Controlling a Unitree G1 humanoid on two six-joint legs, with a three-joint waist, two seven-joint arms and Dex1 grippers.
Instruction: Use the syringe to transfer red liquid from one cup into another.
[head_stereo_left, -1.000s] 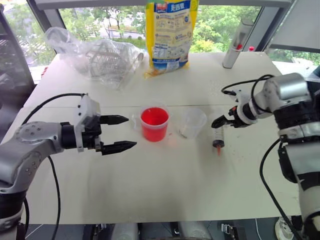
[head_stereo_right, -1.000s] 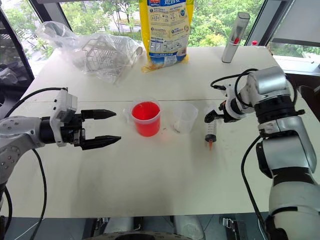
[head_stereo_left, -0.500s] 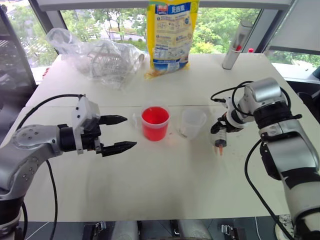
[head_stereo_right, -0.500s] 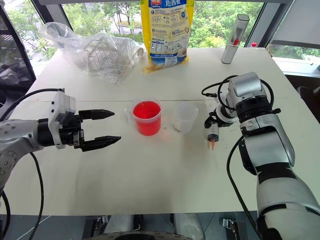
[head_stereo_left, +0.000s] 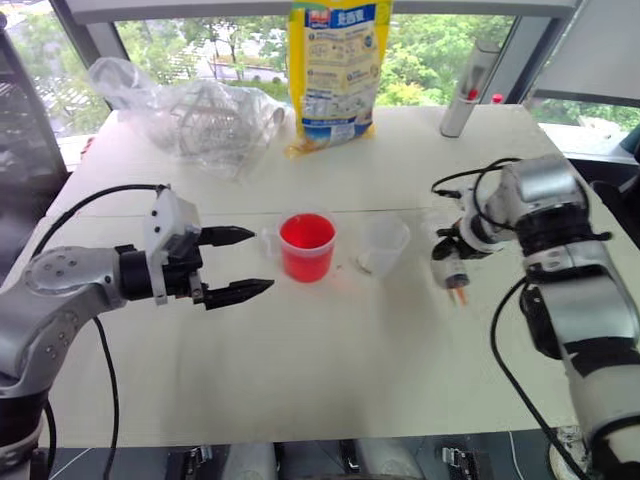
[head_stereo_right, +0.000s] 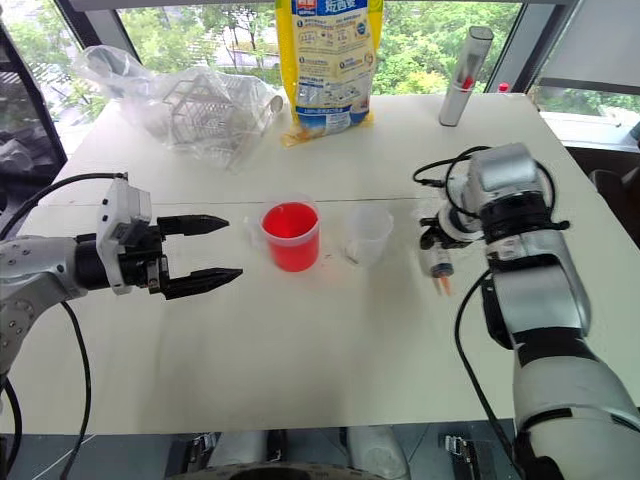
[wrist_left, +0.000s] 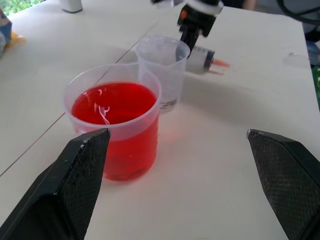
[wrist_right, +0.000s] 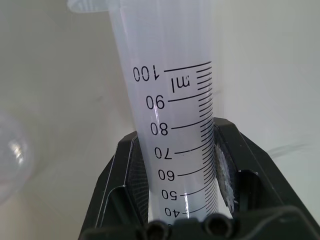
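Observation:
The larger handled cup (head_stereo_left: 307, 246) holding red liquid (wrist_left: 112, 102) stands mid-table, with the smaller clear cup (head_stereo_left: 384, 245) just to its right. Right of both, my right gripper (head_stereo_left: 452, 252) is shut on the barrel of the clear syringe (wrist_right: 170, 100). The syringe (head_stereo_left: 456, 276) slants down, its orange tip low over the table and pointing toward the near edge. My left gripper (head_stereo_left: 262, 262) hovers open just left of the red cup (wrist_left: 117, 125), fingers level and pointing at it, nothing between them.
A yellow pouch (head_stereo_left: 338, 65) stands at the table's far edge. A clear plastic bag (head_stereo_left: 200, 115) with a rack inside lies at the far left. A grey cylinder (head_stereo_left: 470, 88) stands at the far right. White tabletop (head_stereo_left: 330, 370) stretches toward me.
My right gripper has closed onto the syringe barrel and carried it slightly to the right. The left gripper and both cups kept their places.

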